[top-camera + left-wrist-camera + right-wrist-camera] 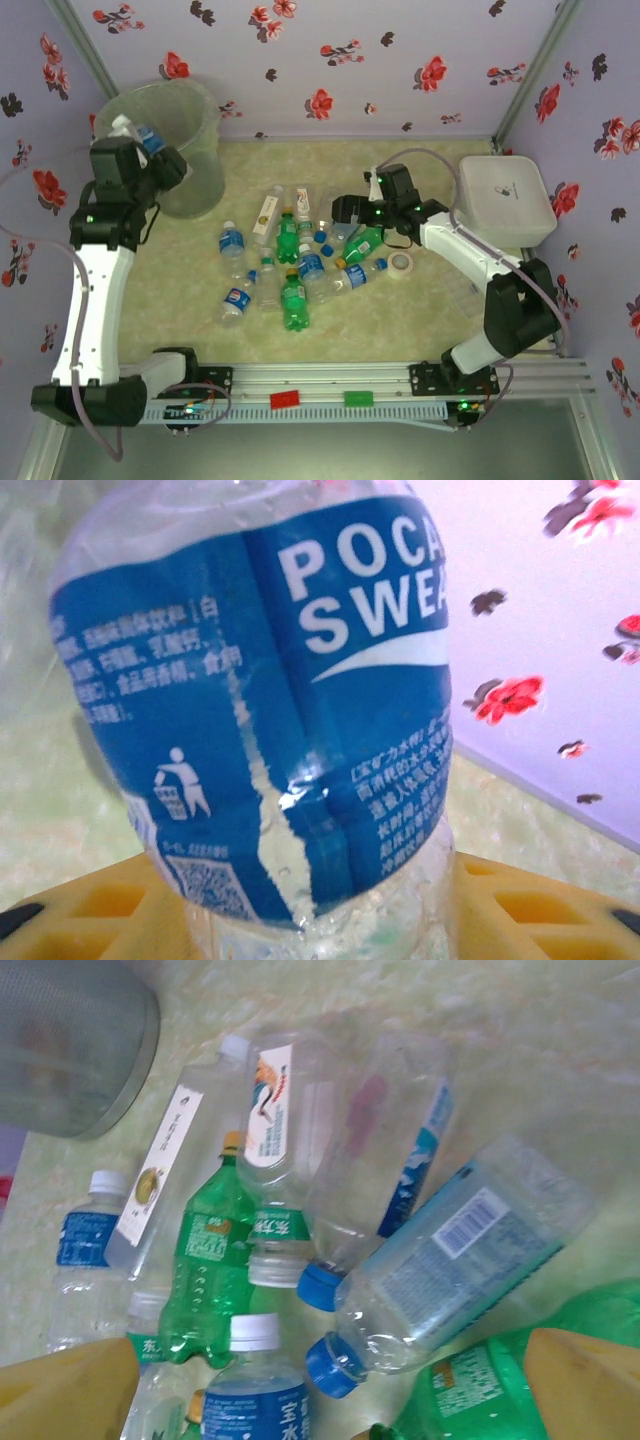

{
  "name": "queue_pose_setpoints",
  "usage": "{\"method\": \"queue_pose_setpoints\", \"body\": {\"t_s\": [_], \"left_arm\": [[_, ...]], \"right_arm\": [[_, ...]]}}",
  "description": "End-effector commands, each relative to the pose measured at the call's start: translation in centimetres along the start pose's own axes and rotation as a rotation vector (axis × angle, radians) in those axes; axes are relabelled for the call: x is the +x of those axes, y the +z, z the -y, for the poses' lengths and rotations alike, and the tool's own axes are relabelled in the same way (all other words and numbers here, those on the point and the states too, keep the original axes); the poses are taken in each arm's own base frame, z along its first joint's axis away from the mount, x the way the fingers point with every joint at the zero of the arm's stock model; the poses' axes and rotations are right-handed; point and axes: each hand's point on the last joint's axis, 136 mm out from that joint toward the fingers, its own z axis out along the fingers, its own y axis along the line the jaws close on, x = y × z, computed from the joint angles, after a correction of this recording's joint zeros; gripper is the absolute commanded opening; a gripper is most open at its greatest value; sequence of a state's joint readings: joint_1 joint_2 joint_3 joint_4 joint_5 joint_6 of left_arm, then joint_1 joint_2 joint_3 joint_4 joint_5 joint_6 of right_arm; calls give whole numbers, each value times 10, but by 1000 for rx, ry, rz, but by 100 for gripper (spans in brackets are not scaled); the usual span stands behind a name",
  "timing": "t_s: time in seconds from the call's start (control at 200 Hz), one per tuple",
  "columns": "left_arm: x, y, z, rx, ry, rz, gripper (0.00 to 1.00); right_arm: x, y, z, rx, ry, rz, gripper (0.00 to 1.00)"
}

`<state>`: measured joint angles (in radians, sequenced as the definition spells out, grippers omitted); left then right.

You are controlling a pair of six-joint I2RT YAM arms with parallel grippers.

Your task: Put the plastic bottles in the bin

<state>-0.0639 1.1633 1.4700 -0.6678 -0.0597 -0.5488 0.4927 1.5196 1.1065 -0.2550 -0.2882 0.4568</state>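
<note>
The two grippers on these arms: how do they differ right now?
The left gripper holds a blue-labelled bottle; the right gripper is open and empty. The left gripper is raised at the bin; the right gripper hangs low over the pile of bottles on the table. Both have yellow fingers.

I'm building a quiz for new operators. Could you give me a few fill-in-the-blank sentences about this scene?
1. The left pincer grips a bottle whose label is ___.
2. The right pincer hangs ___ above the loose bottles on the table.
3. The white lidded box sits at the table's far ___ corner.
Missing words: blue; open; right.
</note>
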Motion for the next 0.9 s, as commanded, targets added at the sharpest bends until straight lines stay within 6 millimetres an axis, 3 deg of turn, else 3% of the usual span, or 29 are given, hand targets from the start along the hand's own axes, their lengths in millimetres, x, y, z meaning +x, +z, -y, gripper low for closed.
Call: {"method": "queue_pose_setpoints", "body": {"t_s": [0.0, 0.215, 0.39, 0.59, 0.895], "left_arm": [[-32, 9, 23, 51, 96, 64, 43], [-87, 47, 39, 65, 123, 125, 43], [-113, 85, 31, 37, 124, 99, 44], [-107, 128, 5, 2, 67, 11, 44], [-63, 173, -30, -79, 44, -139, 47]], "right_arm": [[-7, 0, -24, -75, -13, 10, 100], [2, -4, -28, -56, -54, -6, 100], [5, -10, -18, 0, -62, -1, 100], [5, -12, -7, 70, -30, -4, 100], [8, -14, -9, 64, -57, -23, 100]]}}
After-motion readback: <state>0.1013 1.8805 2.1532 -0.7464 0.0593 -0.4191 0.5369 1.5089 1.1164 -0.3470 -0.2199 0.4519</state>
